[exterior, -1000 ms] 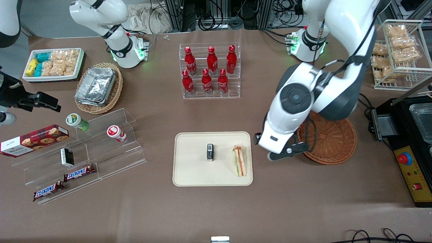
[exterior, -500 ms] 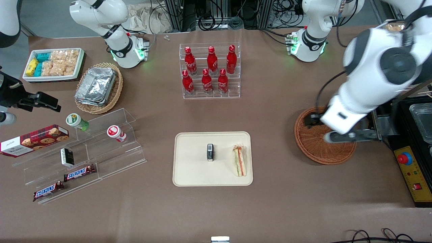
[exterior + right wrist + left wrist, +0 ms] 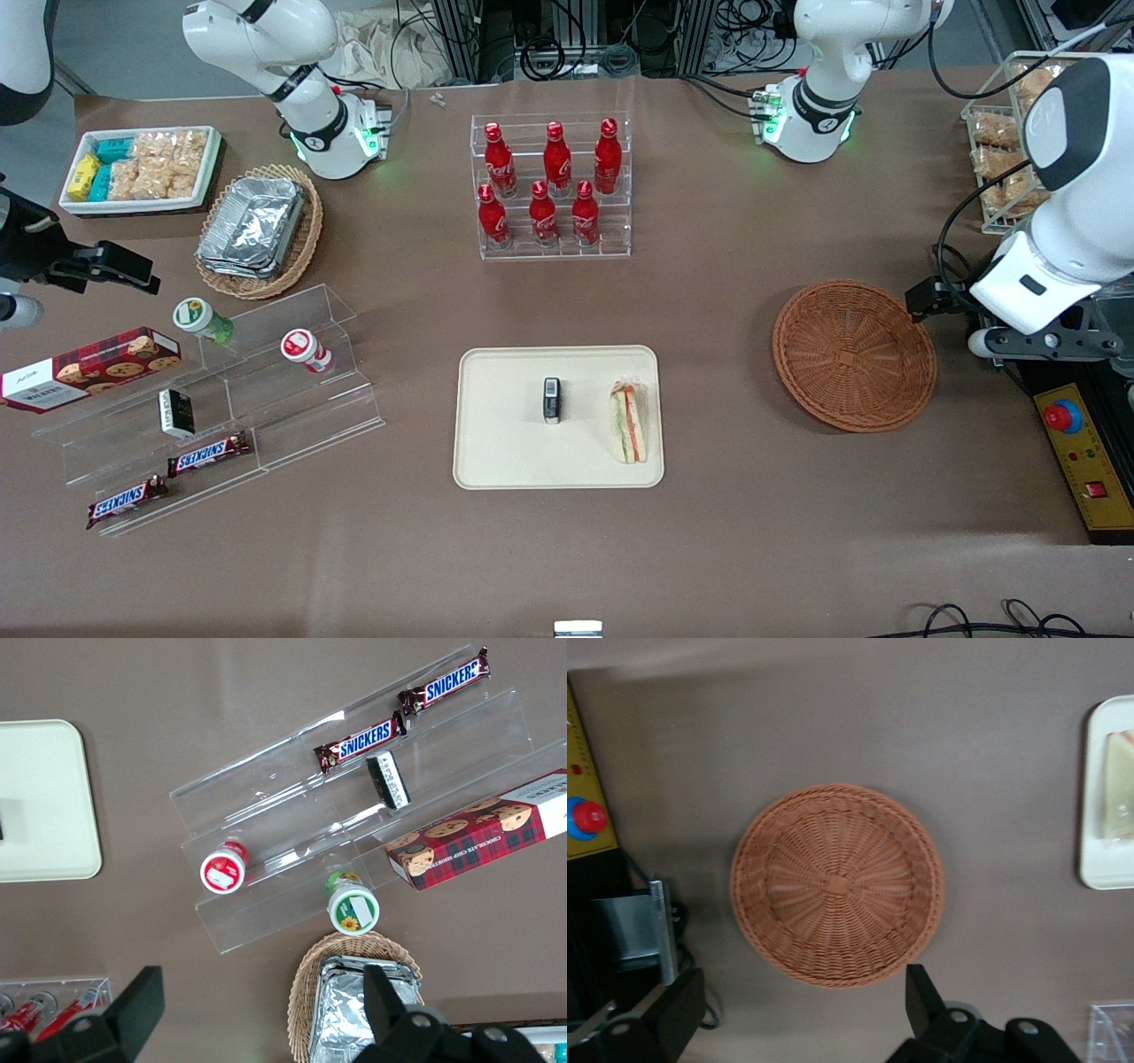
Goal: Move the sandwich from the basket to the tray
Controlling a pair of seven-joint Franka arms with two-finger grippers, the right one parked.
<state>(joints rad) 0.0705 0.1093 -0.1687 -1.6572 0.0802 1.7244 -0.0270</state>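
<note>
The sandwich [image 3: 628, 423] lies on the cream tray [image 3: 505, 452], at the tray's edge nearest the basket; the left wrist view also catches the sandwich [image 3: 1118, 784] and a strip of the tray [image 3: 1099, 870]. The reddish-brown wicker basket [image 3: 854, 354] holds nothing, as the basket [image 3: 837, 881] also shows in the wrist view. My gripper [image 3: 1036, 343] hangs above the table's edge at the working arm's end, beside the basket and clear of it. My gripper [image 3: 797, 1014] is open, its fingers wide apart with nothing between them.
A small black object [image 3: 552, 400] stands on the tray beside the sandwich. A yellow-faced control box with a red button [image 3: 1061, 415] lies just under the gripper. A wire rack of snacks [image 3: 1032, 151] and a rack of red bottles [image 3: 551, 190] stand farther from the camera.
The arm has swung away from the tray, passed over the basket and now hangs at the working arm's end of the table. The sandwich has stayed on the tray.
</note>
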